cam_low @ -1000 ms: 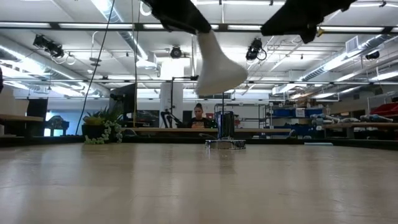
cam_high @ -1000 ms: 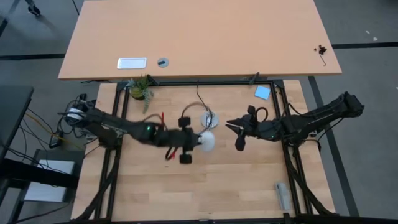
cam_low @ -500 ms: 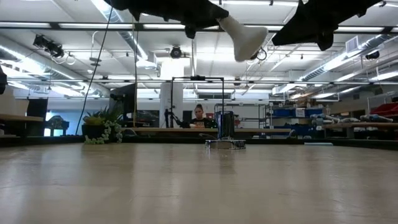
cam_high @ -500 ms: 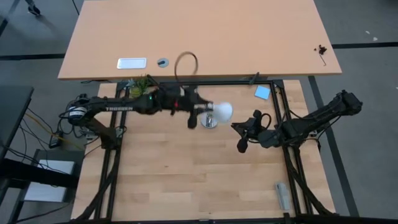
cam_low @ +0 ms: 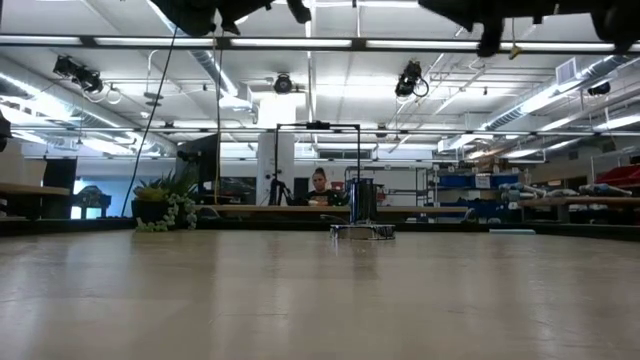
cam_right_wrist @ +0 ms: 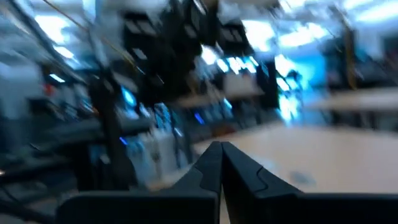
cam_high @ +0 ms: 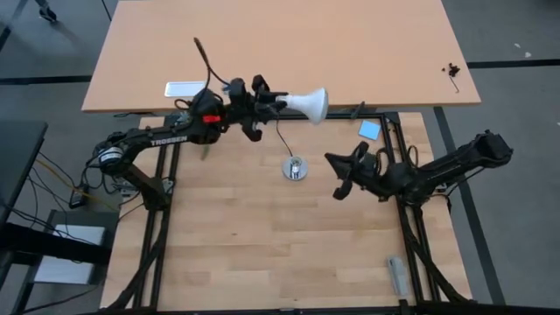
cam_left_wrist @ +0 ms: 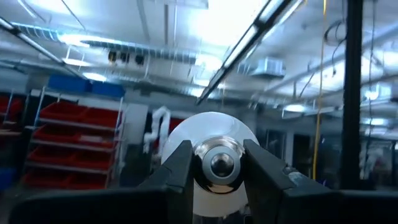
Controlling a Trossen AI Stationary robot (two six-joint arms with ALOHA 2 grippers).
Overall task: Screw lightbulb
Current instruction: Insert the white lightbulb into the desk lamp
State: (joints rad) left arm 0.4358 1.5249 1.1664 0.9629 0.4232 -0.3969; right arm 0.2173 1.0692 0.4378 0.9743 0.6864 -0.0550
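Swung up and away from the socket [cam_high: 295, 168]: left claw [cam_high: 273, 103] now raised over the worktop's [cam_high: 262, 254] far edge, clamped on the lightbulb [cam_high: 308, 103] by its screw base, globe pointing outward. Right claw [cam_high: 339, 178] pinched together, empty, high up and to the right of the socket. Threading not begun; bulb needs bringing back down

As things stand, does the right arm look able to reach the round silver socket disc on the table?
Probably yes: the right gripper, shut and empty, hangs high up and to the right of the round silver socket disc, with nothing between. The left gripper holds the white pear-shaped lightbulb well away.
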